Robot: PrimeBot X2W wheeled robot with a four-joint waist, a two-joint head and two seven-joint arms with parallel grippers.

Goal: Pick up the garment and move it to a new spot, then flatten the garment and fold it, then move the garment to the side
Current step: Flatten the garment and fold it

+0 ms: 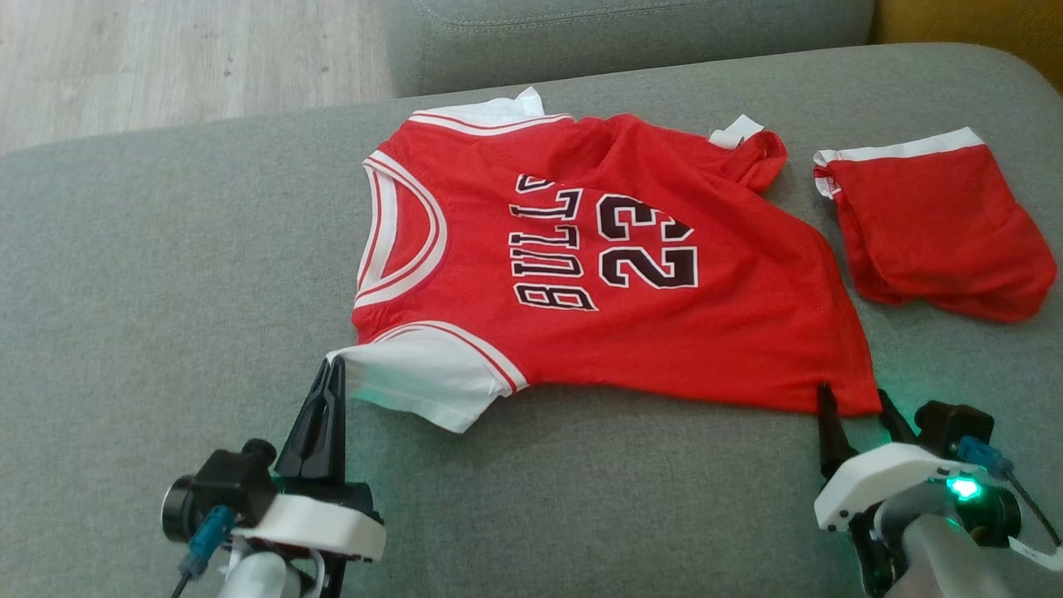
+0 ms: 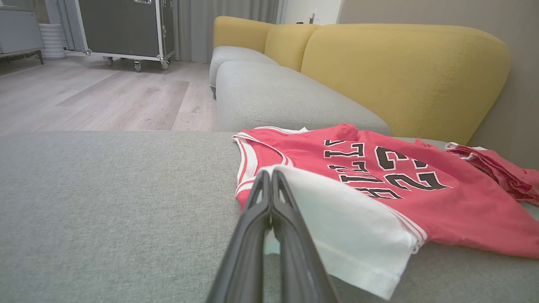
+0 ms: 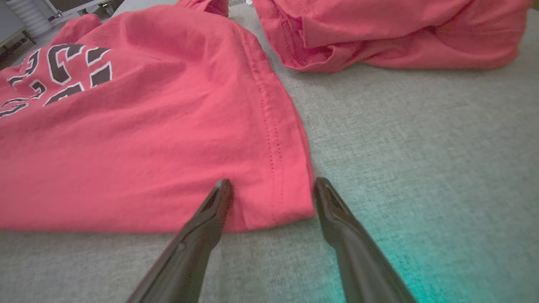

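Jaws of L gripper (image 1: 335, 370) are pinched tight on the corner of the jersey (image 1: 648, 332) at its white sleeve (image 1: 423, 382), low left in head view. R gripper (image 1: 855, 403) has jaws spread wide at the jersey's near hem corner: one tip over the cloth, other just off its edge. Jersey lies spread, print up, on grey sofa seat (image 1: 166, 274). Red shorts (image 1: 938, 232) sit apart, to its right.

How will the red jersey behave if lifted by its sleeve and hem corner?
Probably floppy: the jersey lies in soft wrinkles, so it should sag between grip points. Likely light, since its thin white sleeve drapes flat. It may drag on the textured sofa cushion.
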